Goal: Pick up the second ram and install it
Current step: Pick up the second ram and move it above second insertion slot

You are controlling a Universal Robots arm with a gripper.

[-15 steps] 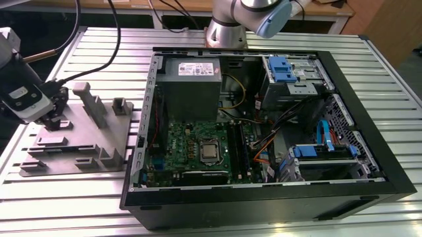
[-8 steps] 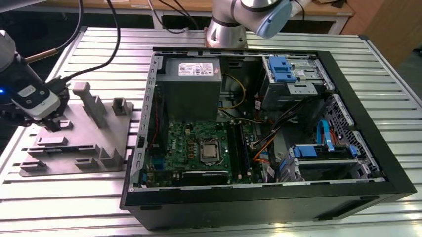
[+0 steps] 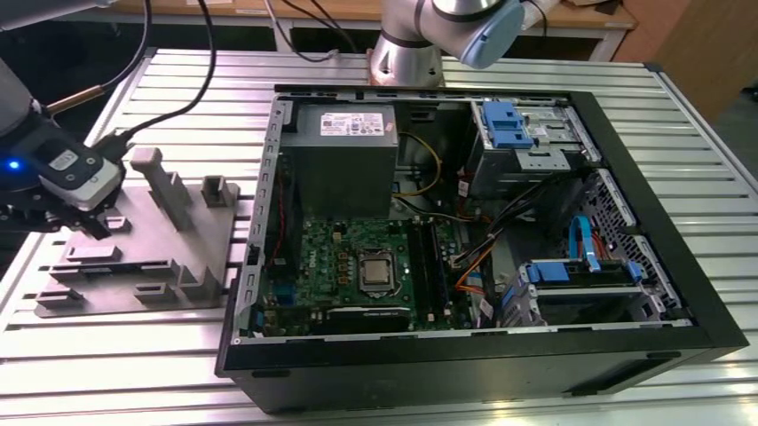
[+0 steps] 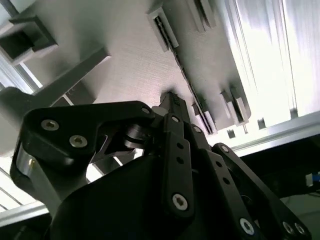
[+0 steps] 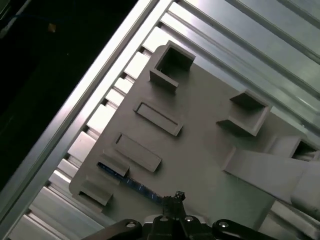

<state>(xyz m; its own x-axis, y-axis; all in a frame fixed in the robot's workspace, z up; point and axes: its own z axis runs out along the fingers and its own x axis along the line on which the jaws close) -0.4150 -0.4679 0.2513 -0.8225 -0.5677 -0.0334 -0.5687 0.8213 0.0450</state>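
- Second ram [image 5: 131, 183] stands on edge in the grey fixture [image 3: 177, 257], at the exterior view's left, outside the computer case [image 3: 663, 266].
- Gripper [image 5: 177, 196] — fingers drawn together at its end; an off-centre pinch could tilt or jam it.

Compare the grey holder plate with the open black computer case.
The grey holder plate is low and flat, with small pockets; the black computer case is a deep box packed with parts. The hand is at the plate, apart from the case. Both lie on the slatted metal table.
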